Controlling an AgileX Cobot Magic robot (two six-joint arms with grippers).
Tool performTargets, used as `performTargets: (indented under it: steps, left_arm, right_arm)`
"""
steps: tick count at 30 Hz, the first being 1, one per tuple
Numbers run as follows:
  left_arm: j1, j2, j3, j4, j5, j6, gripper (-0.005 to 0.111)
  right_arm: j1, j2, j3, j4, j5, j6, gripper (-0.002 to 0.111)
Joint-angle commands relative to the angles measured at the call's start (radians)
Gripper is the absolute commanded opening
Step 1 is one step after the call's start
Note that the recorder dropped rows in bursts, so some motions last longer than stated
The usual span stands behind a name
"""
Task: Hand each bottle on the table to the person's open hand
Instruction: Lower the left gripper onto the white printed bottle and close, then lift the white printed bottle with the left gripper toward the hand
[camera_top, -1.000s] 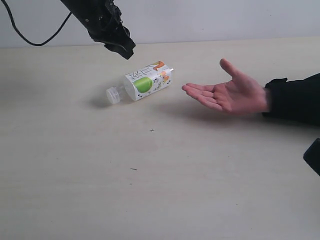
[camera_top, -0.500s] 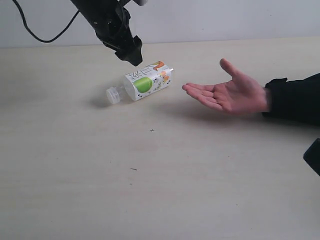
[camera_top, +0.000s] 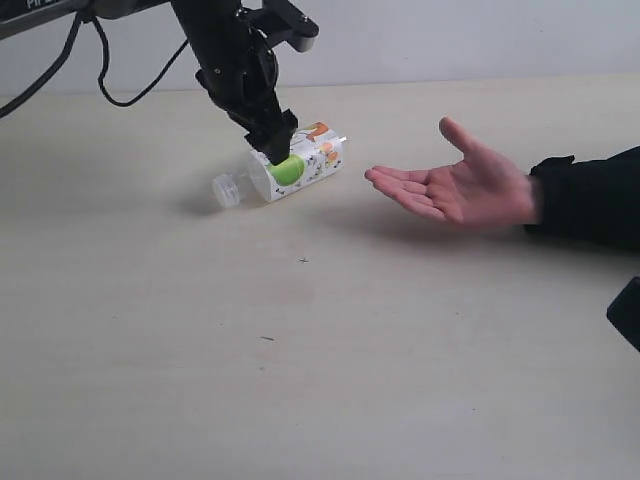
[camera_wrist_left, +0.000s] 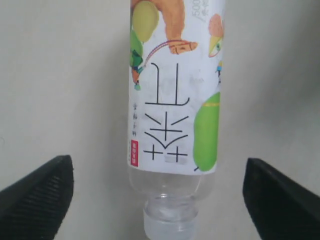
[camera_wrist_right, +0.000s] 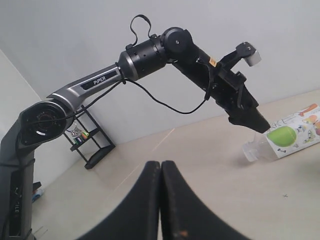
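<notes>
The small clear plastic bottle (camera_top: 295, 165) lies on its side on the table. It has a white paper label with a big green fruit, some orange pictures and black writing. Its see-through cap points to the left, and its flat bottom points to the right, toward the person's open hand (camera_top: 455, 185). The hand is bare, palm up, with a black sleeve, and it waits near the bottle without touching it.

The black left claw (camera_top: 277, 148) hangs right over the bottle's label. It is open very wide. Its two bumpy black fingers (camera_wrist_left: 35, 195) stand one on each side of the bottle, well apart from it, near the neck and cap. The left claw holds nothing. The black right claw (camera_wrist_right: 161, 200) is on the near right, far from the bottle. Its two fingers are pressed flat together with nothing between them.

The wide pale wooden table (camera_top: 300, 350) has a few tiny dark specks. Behind it is a plain light grey wall (camera_top: 450, 40). A black cable (camera_top: 130, 95) loops from the left arm. A small black shelf (camera_wrist_right: 87, 135) stands on the floor by the wall.
</notes>
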Motion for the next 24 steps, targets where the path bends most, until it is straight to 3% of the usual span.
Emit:
performTargets:
  steps: [1,24]
  left_arm:
    - [-0.006,-0.004,-0.010,0.007,-0.049,0.014,0.088]
    - [-0.006,0.115,-0.011,0.007,-0.123,0.050,0.088]
  right_arm:
    - [-0.003,-0.006,0.005,0.005,0.000,0.001,0.000]
    - [-0.003,-0.006,0.005,0.005,0.003,0.001,0.000]
